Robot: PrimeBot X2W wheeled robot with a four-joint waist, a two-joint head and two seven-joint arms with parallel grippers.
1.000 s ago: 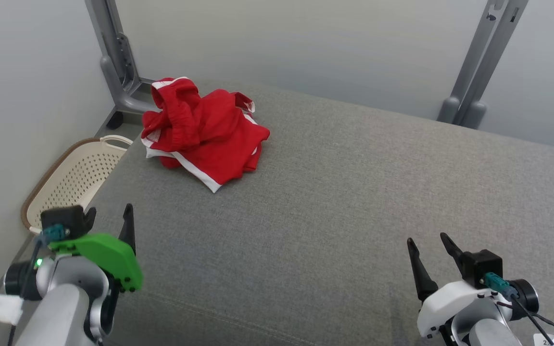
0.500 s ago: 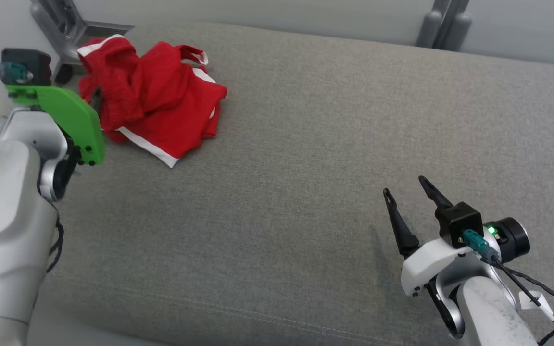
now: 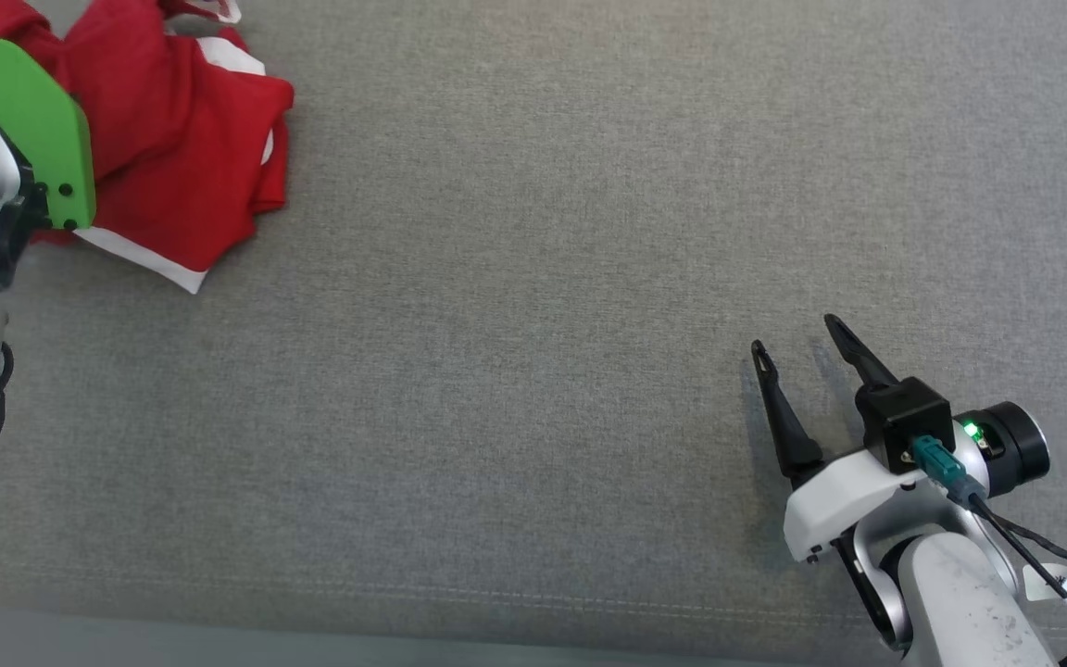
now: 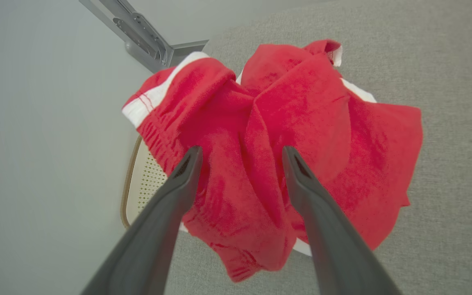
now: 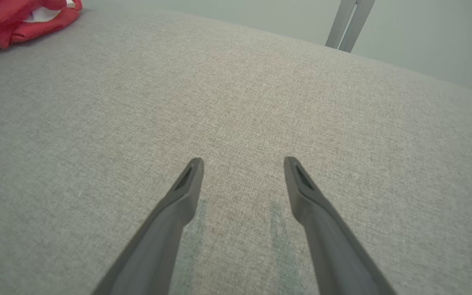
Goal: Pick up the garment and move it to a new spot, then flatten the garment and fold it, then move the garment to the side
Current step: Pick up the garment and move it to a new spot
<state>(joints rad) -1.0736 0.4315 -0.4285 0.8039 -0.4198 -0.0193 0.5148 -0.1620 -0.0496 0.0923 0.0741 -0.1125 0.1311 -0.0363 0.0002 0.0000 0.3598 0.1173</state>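
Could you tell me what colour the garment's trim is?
White trim on red garment; best in left wrist view.

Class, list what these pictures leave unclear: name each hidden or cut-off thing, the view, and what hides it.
Red garment: head view, cut by the top edge and partly behind the green wrist cover; too crumpled to tell its type.
Basket: left wrist view, mostly hidden behind the garment.
Left claw: left wrist view, open in front of the garment; whether it touches the cloth cannot be judged.
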